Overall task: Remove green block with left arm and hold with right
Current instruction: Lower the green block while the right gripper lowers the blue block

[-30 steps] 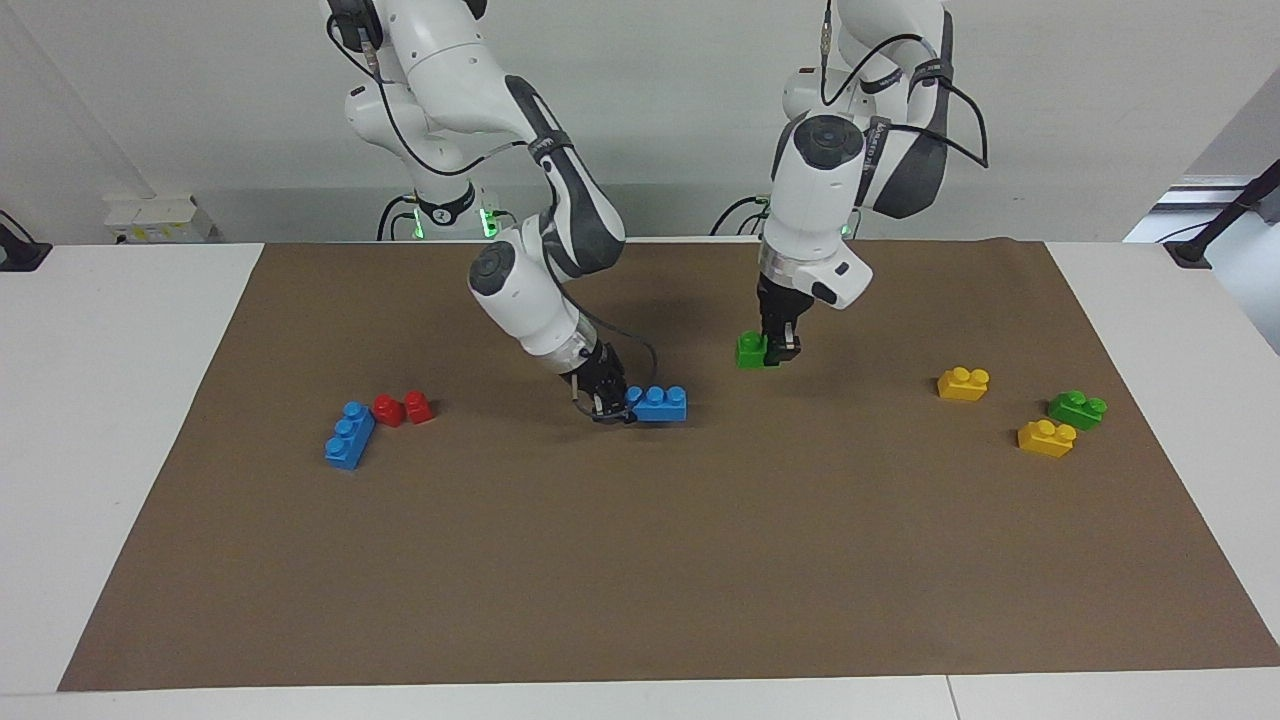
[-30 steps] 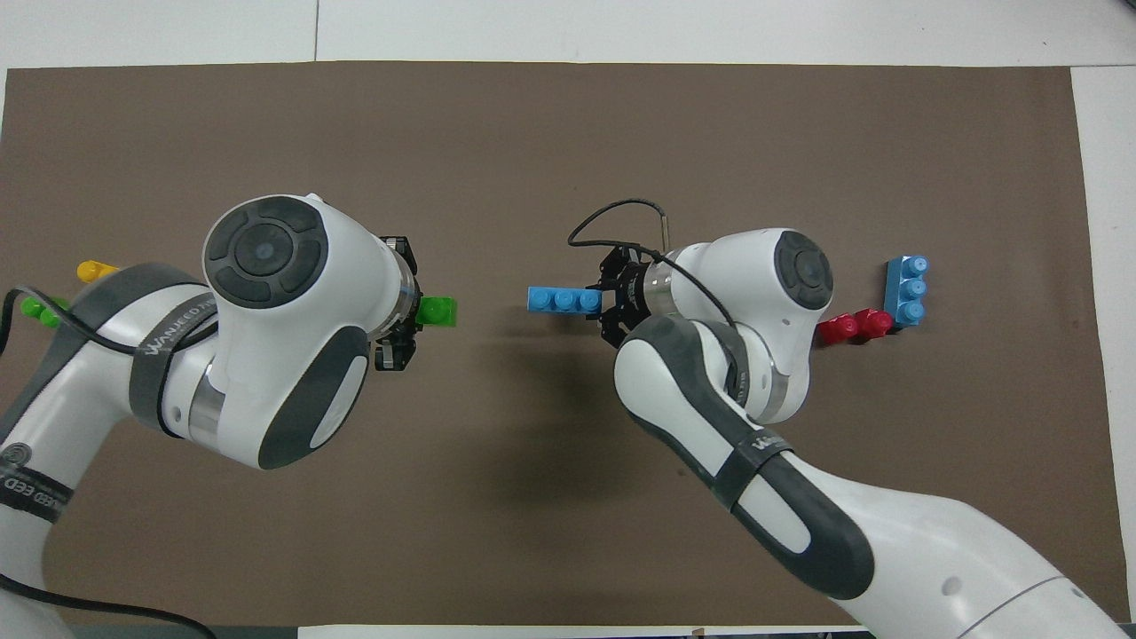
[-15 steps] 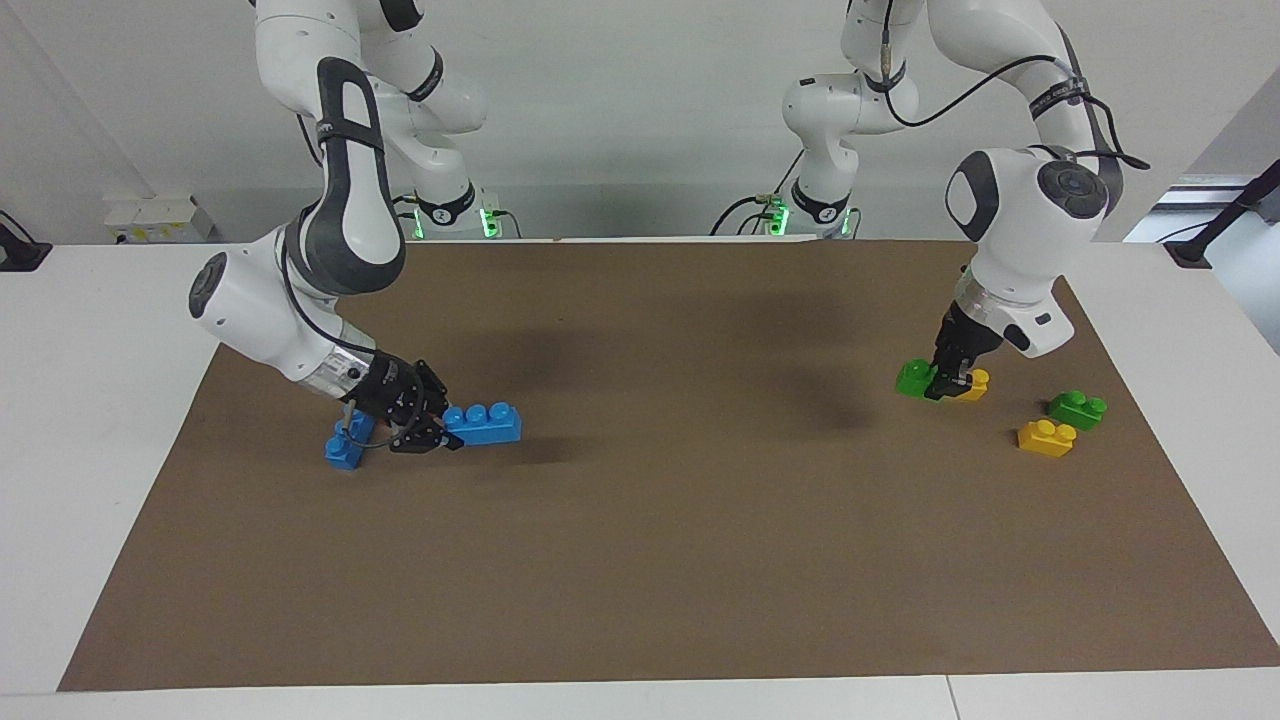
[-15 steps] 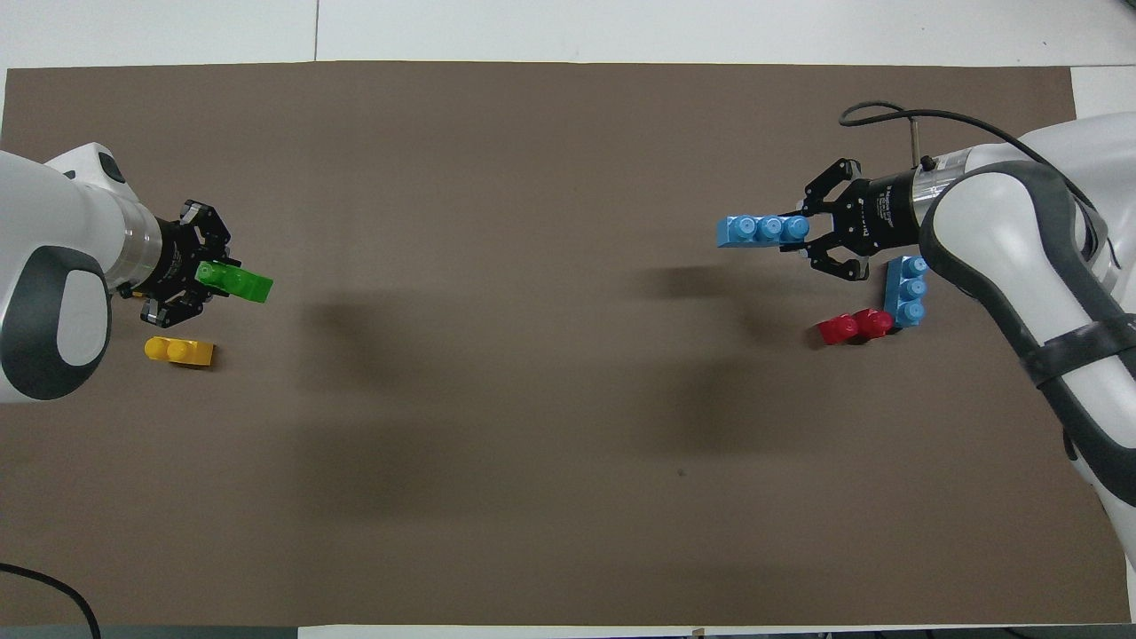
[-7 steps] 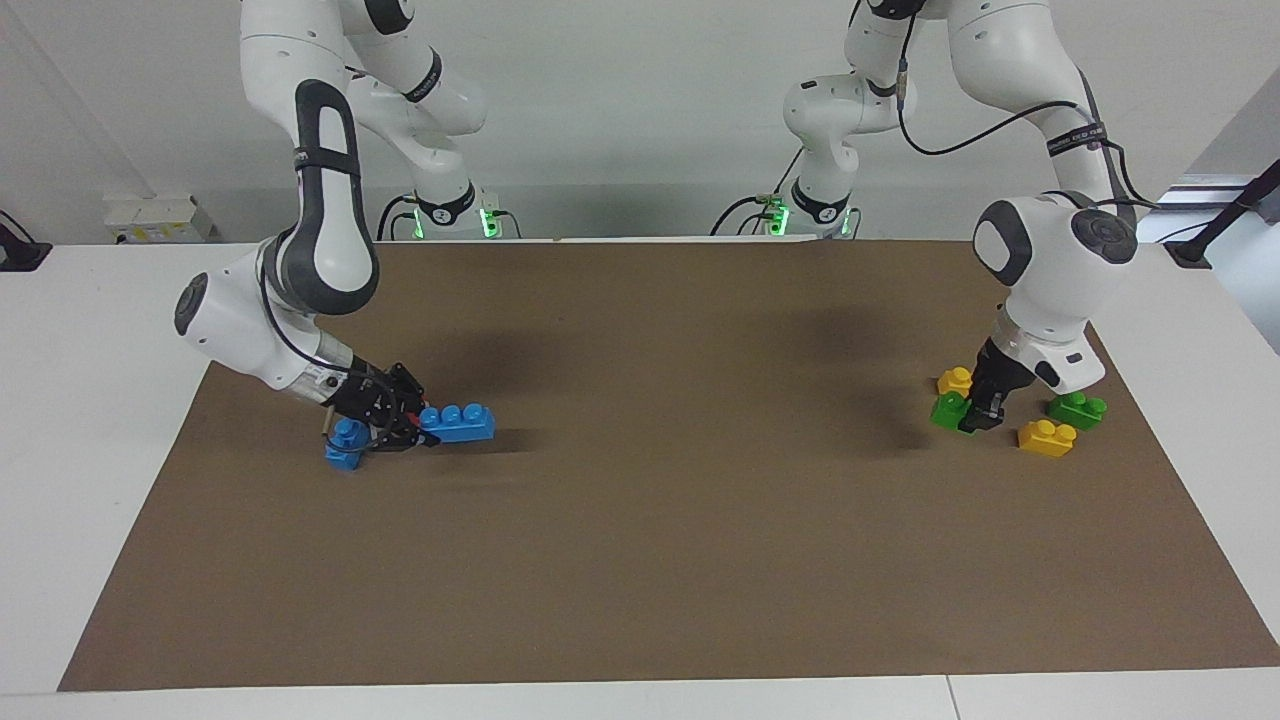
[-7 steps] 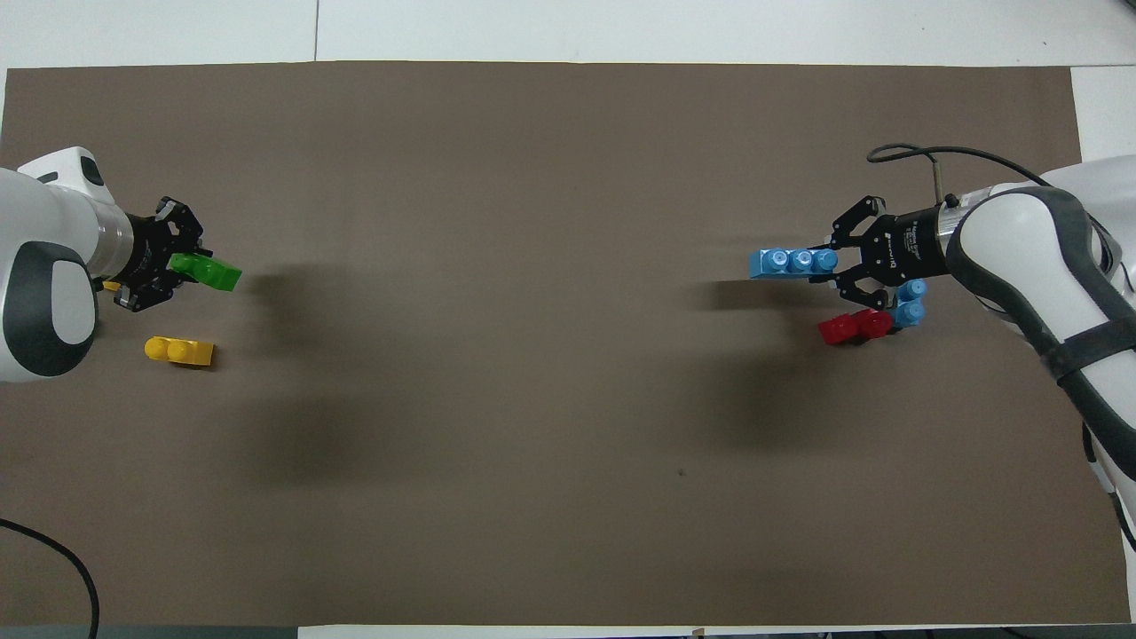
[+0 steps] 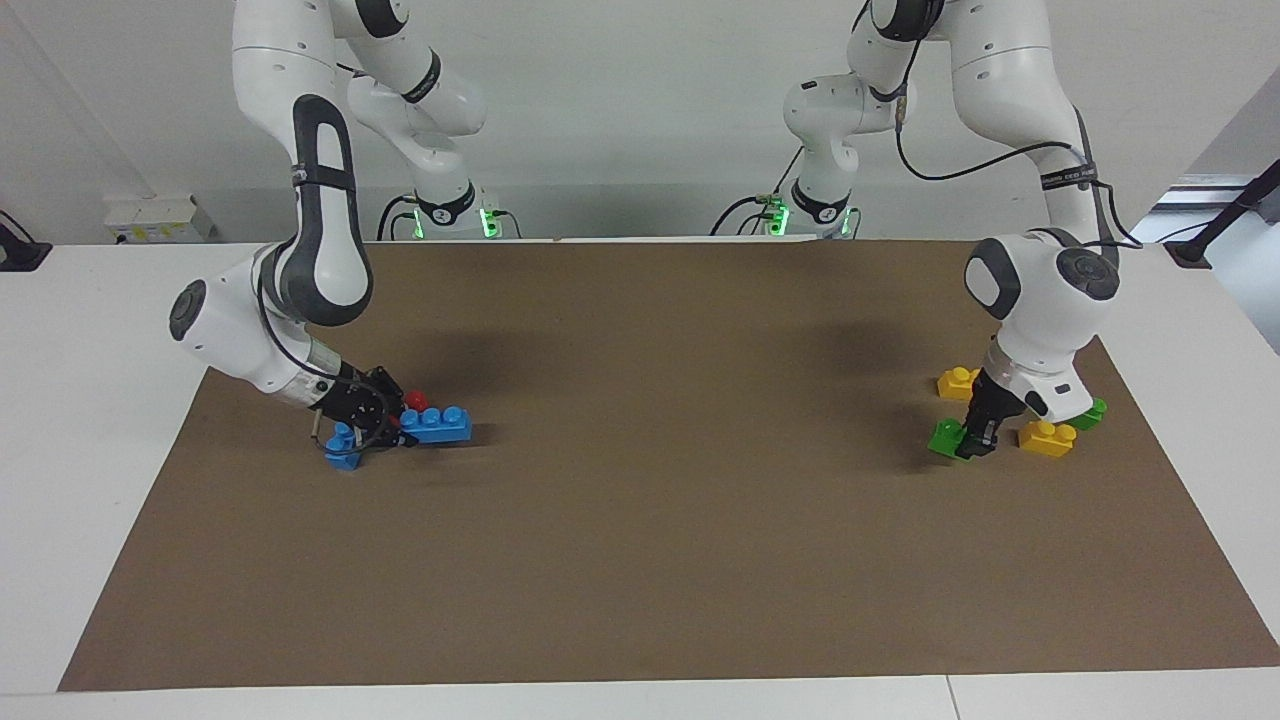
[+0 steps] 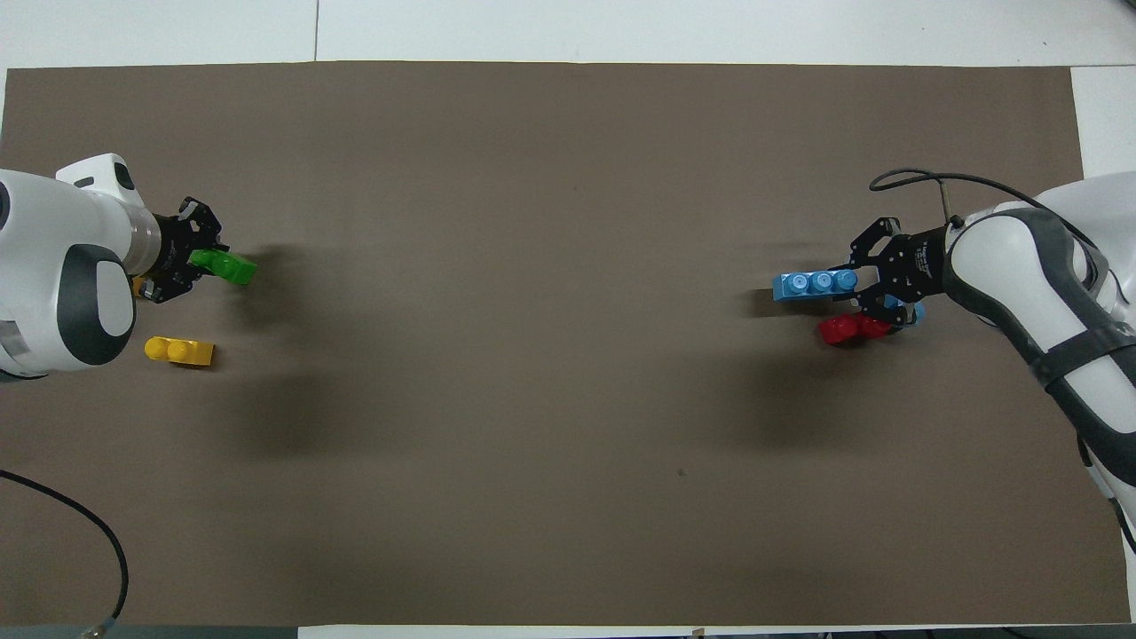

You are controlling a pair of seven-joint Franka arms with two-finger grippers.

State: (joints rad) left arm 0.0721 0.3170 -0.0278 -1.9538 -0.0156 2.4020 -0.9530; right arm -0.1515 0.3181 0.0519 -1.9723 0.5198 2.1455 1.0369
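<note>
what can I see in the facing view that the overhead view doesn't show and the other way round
Only the facing view shows the dark green brick, a second yellow brick partly hidden by the left arm, and both arm bases. Only the overhead view shows the three studs of the blue brick from above. Both show the left gripper holding the green block, the right gripper holding the blue brick, the red brick and a yellow brick.

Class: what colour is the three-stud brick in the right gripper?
Blue three-stud brick; overhead view shows it best.

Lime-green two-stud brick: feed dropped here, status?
Left gripper shut on lime-green two-stud brick, low beside yellow bricks. Right gripper shut on blue three-stud brick. Nothing in the way.
</note>
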